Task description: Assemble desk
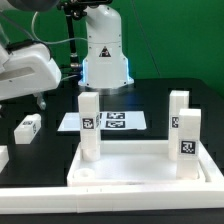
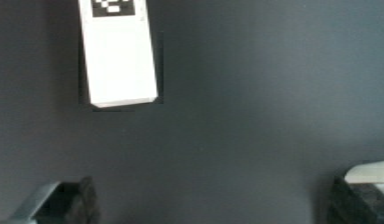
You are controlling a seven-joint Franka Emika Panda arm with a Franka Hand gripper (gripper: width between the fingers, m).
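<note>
Arm (image 1: 103, 45): white glossy shell, rounded segments, dark seams at joints. Base lit w/ blue glow low down; small dark triangular mark on front. Black cables run behind the upper links. Gripper (image 2: 210, 205): two dark fingers (image 2: 59, 205), matte, blocky. Near-camera housing (image 1: 25, 72) white/grey, smooth, rounded.

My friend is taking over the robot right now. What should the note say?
Gripper: open, holding nothing, hovering over the dark table.
White rimmed plastic tabletop panel lies at the front of the table.
Three white square leg posts stand upright in it: one on the exterior view's left, two on its right.
A fourth white leg post lies loose on the table, at the exterior view's left; the wrist view shows a loose post ahead of the gripper.
Left: pick up the loose post and fit it into the panel.
</note>
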